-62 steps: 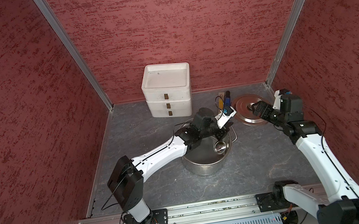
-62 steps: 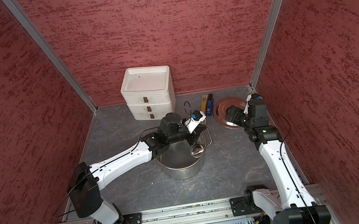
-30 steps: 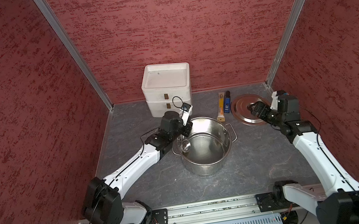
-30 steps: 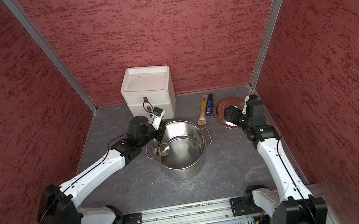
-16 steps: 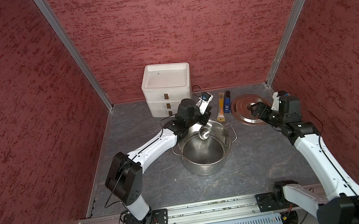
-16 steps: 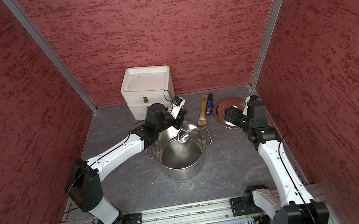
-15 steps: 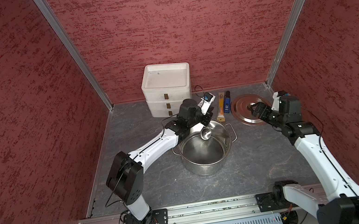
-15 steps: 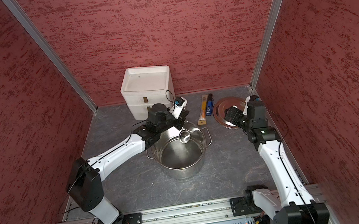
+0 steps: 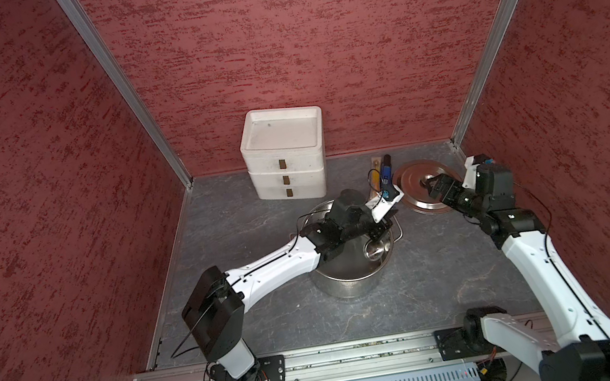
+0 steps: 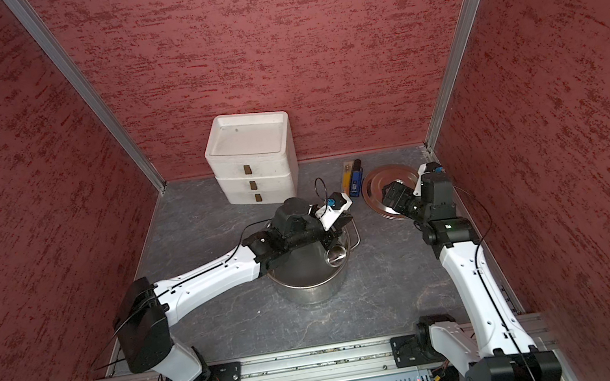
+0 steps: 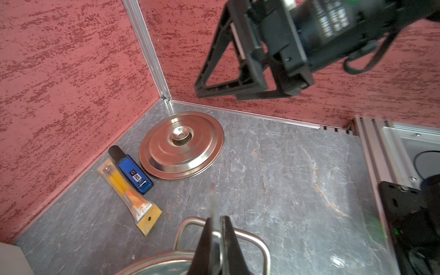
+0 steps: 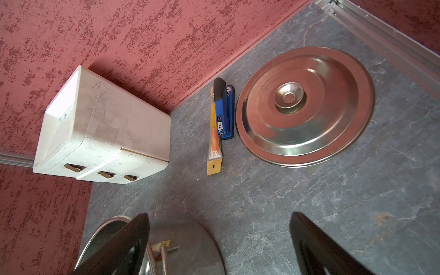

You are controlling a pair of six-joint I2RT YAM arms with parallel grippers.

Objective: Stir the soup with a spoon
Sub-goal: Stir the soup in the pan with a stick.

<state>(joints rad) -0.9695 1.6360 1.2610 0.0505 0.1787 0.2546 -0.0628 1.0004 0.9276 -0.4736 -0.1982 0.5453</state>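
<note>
Red textured walls (image 9: 314, 53) close in three sides of a grey stone-patterned tabletop (image 9: 238, 227). A white plastic box with three small drawers (image 9: 282, 149) stands against the back wall. In front of it sits the large shiny stainless-steel stockpot (image 9: 351, 283), open, with no liquid to be seen inside. The left arm reaches across its mouth and hides the far rim and much of the inside in both top views. A round flat steel lid (image 11: 181, 145) lies near the back right corner, apart from the pot. The right gripper (image 9: 433, 185) hangs over the lid's near edge with its fingers spread wide and nothing between them. An orange-yellow stick in a clear wrapper (image 11: 126, 190) lies between the box and the lid, side by side with a blue and black oblong item (image 11: 133, 173) whose white label reads "50"; the smaller print on both is too fine to read. The left gripper (image 11: 217, 217) is clamped on the thin handle of the long silver metal spoon (image 9: 374, 249), whose small bowl hangs inside the pot near the wall on the lid side.
</note>
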